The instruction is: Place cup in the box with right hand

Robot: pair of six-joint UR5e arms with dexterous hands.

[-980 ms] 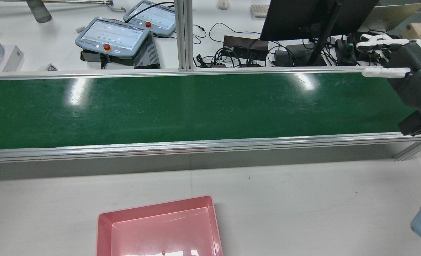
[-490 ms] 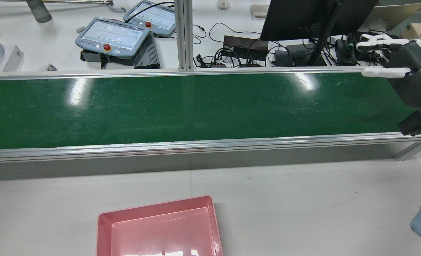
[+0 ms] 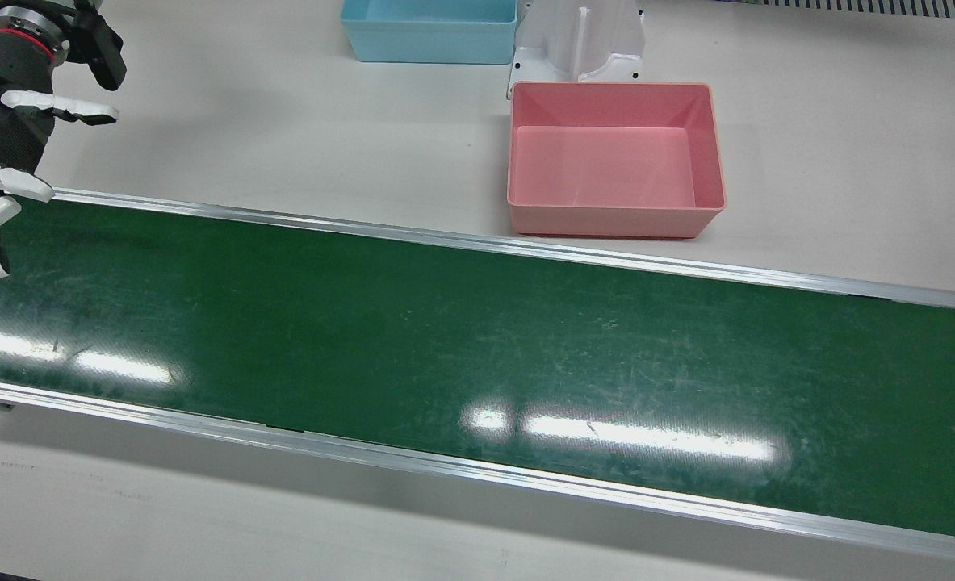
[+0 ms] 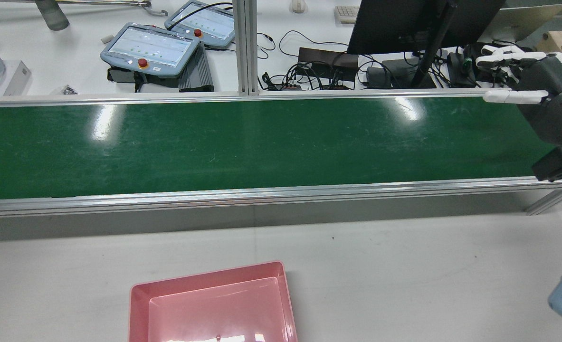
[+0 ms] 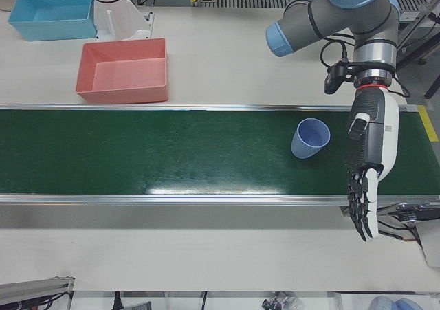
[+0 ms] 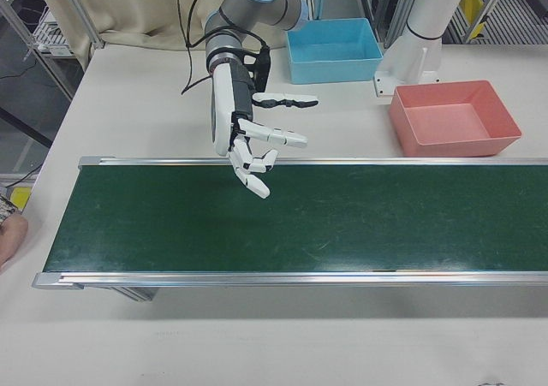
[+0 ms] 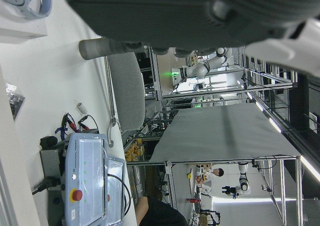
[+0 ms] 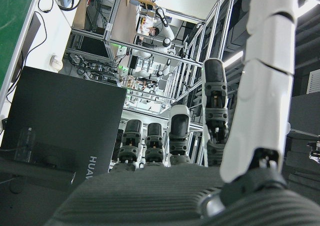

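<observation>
Green belt [image 6: 342,223] is seen bare beneath the right hand [image 6: 253,146], whose fingers are spread and empty, the pink box [image 6: 505,133] is passed farther along, and the blue cup [image 5: 311,139] is found farthest, just beside the straight-fingered, empty left hand [image 5: 368,159].

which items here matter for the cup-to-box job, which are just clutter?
Job:
- blue cup, upright on the green belt
- pink box, empty
- right robot hand, open above the belt

Lying about:
- blue box
- left robot hand, open near the cup
- pendants, monitor, cables behind the belt
</observation>
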